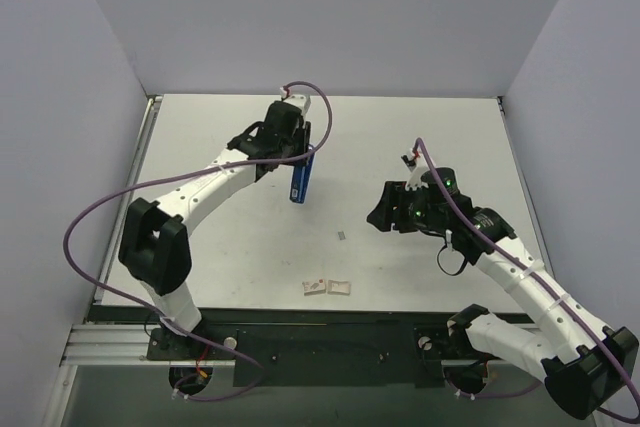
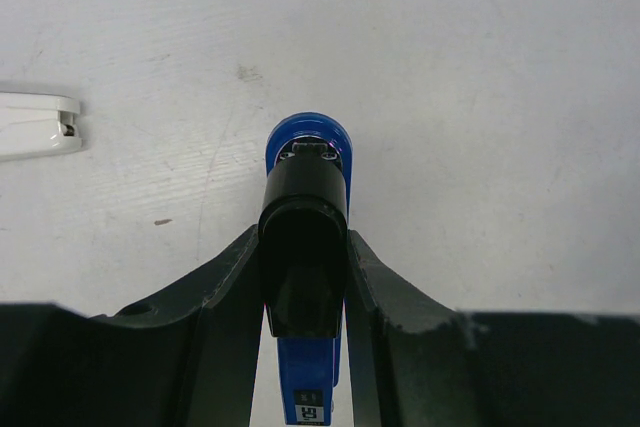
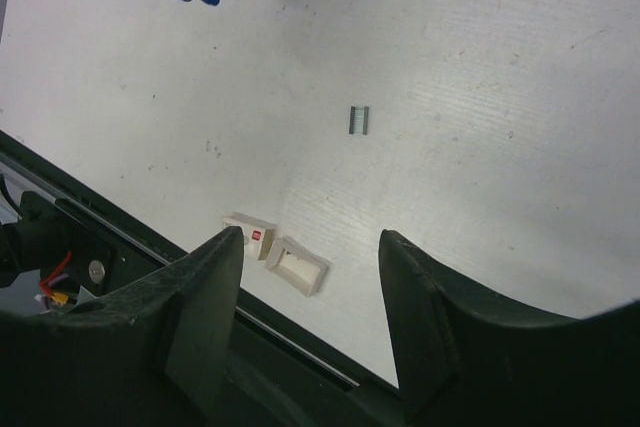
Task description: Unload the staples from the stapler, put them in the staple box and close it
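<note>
Above the middle of the table [image 1: 250, 247], the left tool [image 2: 303, 244] is clenched on the stapler [image 1: 299, 182]. Its fingers [image 2: 235, 282] press the black end from both sides. The stapler hangs roughly upright, long axis toward the table, blue end down and black end up. The right tool [image 3: 312, 242] stands released, its fingers well apart, touching nothing. The staples [image 3: 359, 119] lie flat on the table as a short stick between the two tools, apart from the stapler. Two small white scraps [image 3: 297, 265], one with a red mark, lie side by side near the table's front edge.
</note>
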Tool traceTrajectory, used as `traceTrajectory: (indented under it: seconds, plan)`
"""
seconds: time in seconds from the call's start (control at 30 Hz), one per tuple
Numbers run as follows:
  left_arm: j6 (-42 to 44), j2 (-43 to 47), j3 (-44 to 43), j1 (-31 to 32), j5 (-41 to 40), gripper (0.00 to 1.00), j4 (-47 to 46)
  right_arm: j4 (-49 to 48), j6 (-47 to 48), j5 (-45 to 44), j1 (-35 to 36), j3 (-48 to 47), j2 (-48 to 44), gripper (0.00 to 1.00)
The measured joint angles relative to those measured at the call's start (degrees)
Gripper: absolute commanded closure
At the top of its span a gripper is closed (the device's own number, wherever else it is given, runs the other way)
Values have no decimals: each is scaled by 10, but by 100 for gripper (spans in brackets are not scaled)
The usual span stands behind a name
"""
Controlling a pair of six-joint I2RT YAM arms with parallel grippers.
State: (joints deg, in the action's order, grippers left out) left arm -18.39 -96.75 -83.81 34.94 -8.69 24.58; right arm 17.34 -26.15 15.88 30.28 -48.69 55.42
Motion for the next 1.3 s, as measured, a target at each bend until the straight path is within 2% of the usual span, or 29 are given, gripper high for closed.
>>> traceTrajectory:
  seconds: [0.23, 0.37, 0.63, 0.73, 0.87, 0.97, 1.17, 1.27, 1.3]
  plan:
    - [-9, -124, -69, -49, 15, 100, 11, 0, 0, 0, 0, 7, -7, 46]
    - [-15, -184, -112, -49, 20, 100, 15, 0, 0, 0, 0, 10, -9, 46]
    - [-24, -244, -160, -45, -4, 98, 40, 0, 1, 0, 0, 17, -9, 46]
    - [-25, -256, -172, -45, -15, 89, 50, 0, 2, 0, 0, 23, -9, 46]
    - [-29, -265, -177, -43, -23, 72, 57, 0, 3, 0, 0, 24, -9, 46]
    - [-31, -267, -177, -40, -29, 65, 63, 0, 3, 0, 0, 26, -9, 46]
    - [-34, -267, -181, -33, -33, 45, 70, -3, 2, 0, 0, 37, -9, 46]
    - [-34, -267, -193, -31, -35, 19, 71, -4, 2, 0, 0, 38, -9, 46]
    - [-34, -267, -197, -30, -35, 18, 70, -4, 2, 0, 0, 38, -10, 46]
